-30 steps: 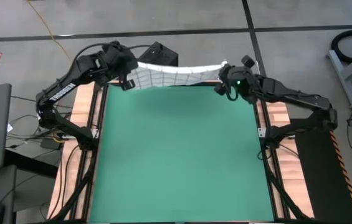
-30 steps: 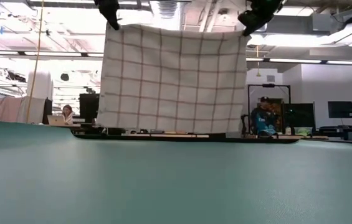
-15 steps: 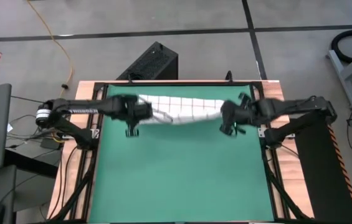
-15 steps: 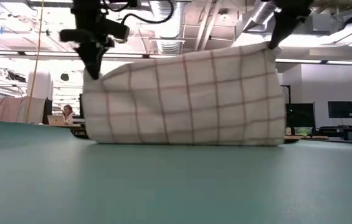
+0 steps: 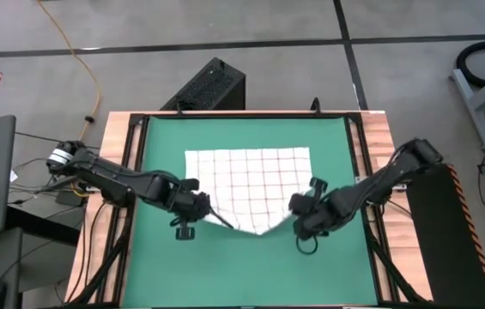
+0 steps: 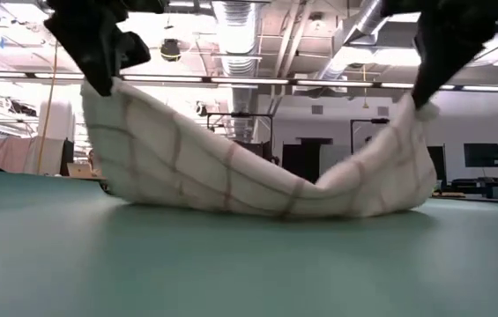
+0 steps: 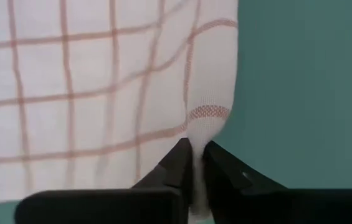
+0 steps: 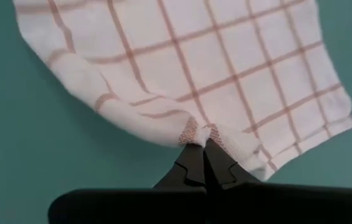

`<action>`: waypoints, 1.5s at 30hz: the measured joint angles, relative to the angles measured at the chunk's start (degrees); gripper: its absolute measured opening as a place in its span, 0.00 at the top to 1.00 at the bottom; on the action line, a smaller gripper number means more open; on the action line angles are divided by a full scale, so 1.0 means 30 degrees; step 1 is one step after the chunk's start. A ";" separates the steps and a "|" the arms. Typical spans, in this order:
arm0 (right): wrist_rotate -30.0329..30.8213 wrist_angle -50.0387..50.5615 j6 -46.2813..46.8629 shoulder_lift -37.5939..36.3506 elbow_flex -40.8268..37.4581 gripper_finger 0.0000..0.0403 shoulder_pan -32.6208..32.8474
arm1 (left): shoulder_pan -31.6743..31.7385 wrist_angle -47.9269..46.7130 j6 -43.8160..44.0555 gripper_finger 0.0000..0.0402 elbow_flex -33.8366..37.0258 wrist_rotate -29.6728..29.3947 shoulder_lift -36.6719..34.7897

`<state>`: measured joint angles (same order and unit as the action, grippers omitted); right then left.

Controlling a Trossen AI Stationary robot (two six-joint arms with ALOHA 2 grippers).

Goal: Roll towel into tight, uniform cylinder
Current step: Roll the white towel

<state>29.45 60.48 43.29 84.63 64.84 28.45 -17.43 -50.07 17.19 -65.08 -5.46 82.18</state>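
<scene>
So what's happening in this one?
Both arms are laying the towel out on the green mat. The left gripper and the right gripper each pinch a near corner between their fingers and hold it well above the mat. The far part of the towel lies flat, while the near edge sags between the two grips and touches the mat. Rolling has not begun.

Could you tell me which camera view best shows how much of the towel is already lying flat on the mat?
The high view: the towel lies spread on the green mat, only its near edge lifted. The low view shows just that sagging edge; the wrist views show the pinched corners and a broad part of the towel beyond them.
</scene>
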 joint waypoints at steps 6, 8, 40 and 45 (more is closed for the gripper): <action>-0.0790 -0.0385 -0.0080 0.1581 0.0000 1.00 0.0728 | -0.0518 0.0478 0.0180 0.79 0.0950 0.0248 0.0119; -0.0865 -0.0348 -0.0073 0.1591 0.0000 1.00 0.0859 | -0.0518 0.0829 0.0796 0.75 0.1576 0.1205 0.0134; -0.2100 -0.2229 0.1124 0.1016 0.0000 1.00 0.2074 | -0.6637 0.7923 1.8214 1.00 0.2732 -0.5386 0.4515; -0.2554 -0.3014 0.0349 0.1016 0.0000 1.00 0.2133 | -0.6818 0.8149 1.8836 1.00 0.2725 -0.4494 0.5940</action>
<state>21.78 51.44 44.33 87.68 64.84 34.85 -37.88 -25.62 73.70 -56.90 -18.95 100.01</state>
